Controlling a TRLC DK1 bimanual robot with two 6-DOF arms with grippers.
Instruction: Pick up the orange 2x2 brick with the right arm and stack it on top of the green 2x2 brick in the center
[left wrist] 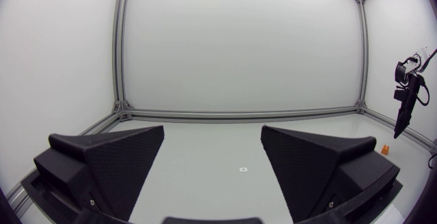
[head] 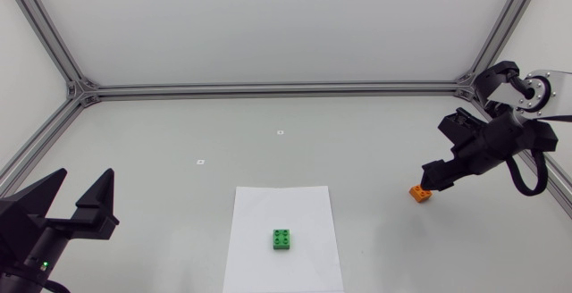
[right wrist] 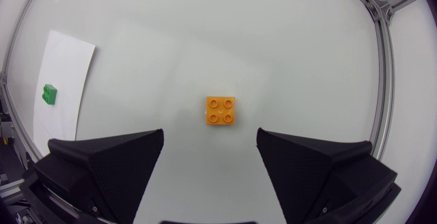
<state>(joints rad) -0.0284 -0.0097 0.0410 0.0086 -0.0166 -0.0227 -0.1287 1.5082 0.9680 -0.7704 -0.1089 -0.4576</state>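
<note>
The orange 2x2 brick (head: pixel 420 193) lies on the table at the right, studs up. My right gripper (head: pixel 435 176) hangs just above it, fingers open; in the right wrist view the orange brick (right wrist: pixel 221 110) sits below and ahead of the gap between the fingers (right wrist: pixel 109 159), untouched. The green 2x2 brick (head: pixel 282 239) rests on a white sheet of paper (head: pixel 308 208) in the centre front, also seen off to the side as green brick (right wrist: pixel 49 94). My left gripper (head: pixel 79 205) stands open at the front left, holding nothing.
The white paper (right wrist: pixel 65 80) lies flat under the green brick. An aluminium frame (head: pixel 268 89) runs along the table's back and side edges. Two small marks (head: pixel 280 132) dot the table surface behind the paper.
</note>
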